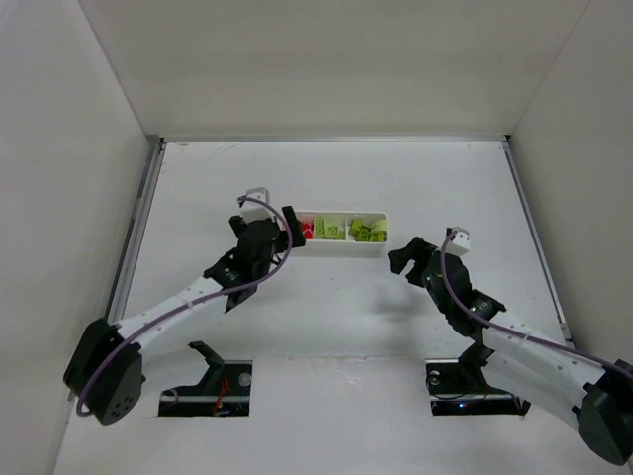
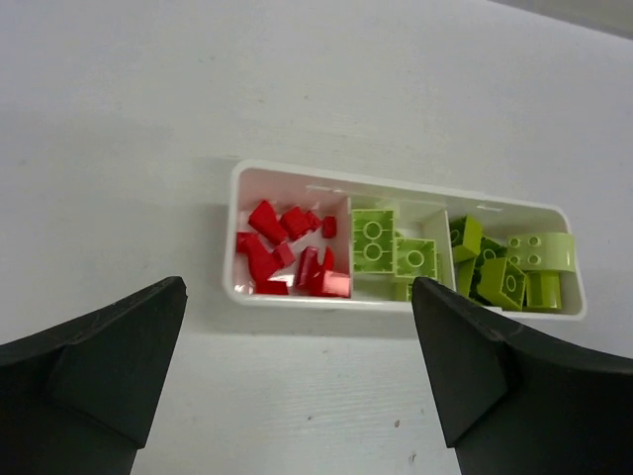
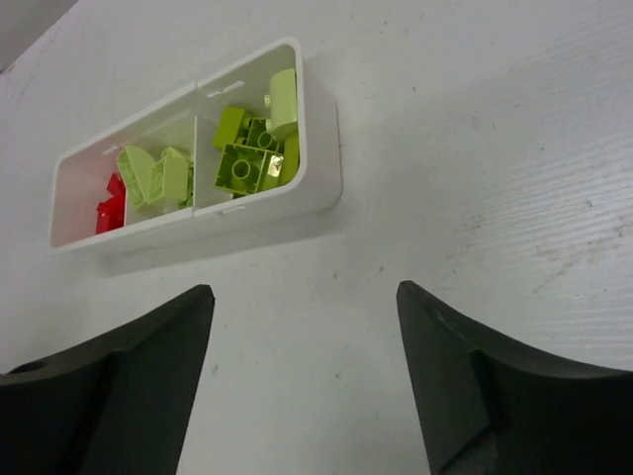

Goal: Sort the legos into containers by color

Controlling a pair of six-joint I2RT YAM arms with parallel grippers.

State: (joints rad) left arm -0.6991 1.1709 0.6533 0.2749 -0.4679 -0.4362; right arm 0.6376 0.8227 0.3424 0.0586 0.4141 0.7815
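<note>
Nearest, both arms are empty-handed. The left gripper point(image 2: 299, 297) has its jaws spread wide and hangs just short of the tray's left end. The right gripper point(image 3: 304, 292) is open a little less wide and hovers over the table point(image 3: 475, 148), a little off the tray's right end.

Beyond them lies the white tray point(image 2: 396, 185) with 3 compartments. The red legos point(image 2: 287, 252) are heaped in the left one, and the green legos point(image 2: 381, 247) fill the middle and right ones.

Every brick I can see is inside and colour-separated, so the sorting looks finished. A tiny red stray hidden under an arm can't be ruled out from above. The next move is probably to pull both arms back from the tray without nudging it.
</note>
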